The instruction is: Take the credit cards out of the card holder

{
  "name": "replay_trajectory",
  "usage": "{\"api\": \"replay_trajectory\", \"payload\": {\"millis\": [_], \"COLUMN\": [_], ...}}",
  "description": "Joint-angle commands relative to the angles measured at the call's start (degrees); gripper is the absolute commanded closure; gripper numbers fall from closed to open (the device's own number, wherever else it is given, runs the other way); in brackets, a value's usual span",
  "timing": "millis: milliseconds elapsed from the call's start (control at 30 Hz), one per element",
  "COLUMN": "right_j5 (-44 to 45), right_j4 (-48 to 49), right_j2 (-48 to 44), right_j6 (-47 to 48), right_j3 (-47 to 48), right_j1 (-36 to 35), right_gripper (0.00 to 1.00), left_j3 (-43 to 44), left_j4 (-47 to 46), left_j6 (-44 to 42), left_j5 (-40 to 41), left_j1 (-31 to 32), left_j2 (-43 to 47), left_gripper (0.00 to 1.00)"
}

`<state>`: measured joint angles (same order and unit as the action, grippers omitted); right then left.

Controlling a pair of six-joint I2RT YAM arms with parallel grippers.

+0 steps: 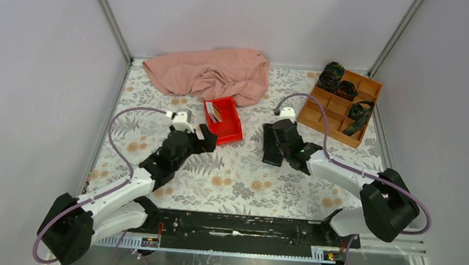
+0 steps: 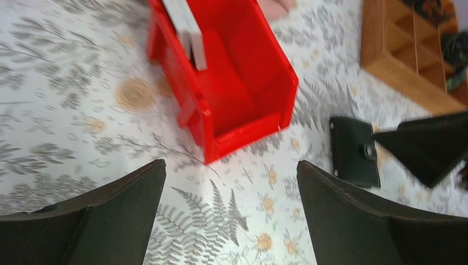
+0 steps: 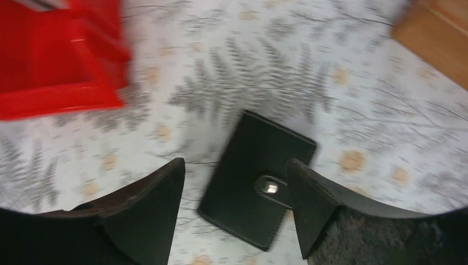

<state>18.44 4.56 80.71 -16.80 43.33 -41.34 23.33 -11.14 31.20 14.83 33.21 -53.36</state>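
The card holder (image 3: 256,176) lies shut and flat on the floral table, black, with a snap tab on top. My right gripper (image 3: 234,165) hangs open just above it, one finger on each side, touching nothing. The left wrist view also catches the card holder (image 2: 356,150), to the right of the red tray (image 2: 248,72). A few pale thick items (image 2: 187,27) lean against the tray's inner wall, and they show in the top view too (image 1: 214,112). My left gripper (image 2: 232,164) is open and empty over bare table near the tray's front corner.
A crumpled pink cloth (image 1: 211,73) lies at the back behind the red tray (image 1: 231,132). A wooden compartment box (image 1: 340,102) with dark items stands at the back right. Grey walls close in both sides.
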Motion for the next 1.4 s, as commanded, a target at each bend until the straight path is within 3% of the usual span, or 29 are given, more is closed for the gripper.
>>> {"api": "replay_trajectory", "payload": {"millis": [0, 233, 433, 700, 867, 1167, 1367], "right_j5": [6.5, 6.8, 2.4, -4.4, -5.3, -6.6, -5.7], "right_j4": [-4.6, -7.2, -7.4, -4.7, -5.6, -6.0, -11.3], "right_j2": [-3.3, 0.0, 4.0, 2.3, 1.2, -0.7, 0.0], "right_j6": [-1.5, -1.2, -1.6, -3.6, -4.2, -4.8, -7.1], "right_j3": [-1.6, -1.1, -1.6, -7.0, -8.6, -10.6, -6.6], "right_j1": [3.7, 4.7, 4.7, 4.5, 2.5, -0.7, -6.6], "right_gripper": [0.26, 0.36, 0.43, 0.52, 0.73, 0.98, 1.0], "left_j3": [2.4, 5.9, 6.1, 6.3, 6.4, 6.4, 6.4], "left_j4": [-4.5, -4.9, -4.2, -4.0, -3.9, -4.1, -4.1], "left_j6": [-2.4, -4.4, -6.6, -7.6, -7.7, -7.6, -7.8], "left_j5": [0.4, 3.5, 4.7, 4.9, 5.4, 5.4, 5.6], "left_j1": [5.2, 12.5, 12.9, 12.9, 12.8, 12.8, 12.9], "left_j2": [-5.0, -11.7, -11.1, -11.5, -11.6, -12.4, -12.5], "left_gripper": [0.05, 0.05, 0.07, 0.08, 0.07, 0.07, 0.07]}}
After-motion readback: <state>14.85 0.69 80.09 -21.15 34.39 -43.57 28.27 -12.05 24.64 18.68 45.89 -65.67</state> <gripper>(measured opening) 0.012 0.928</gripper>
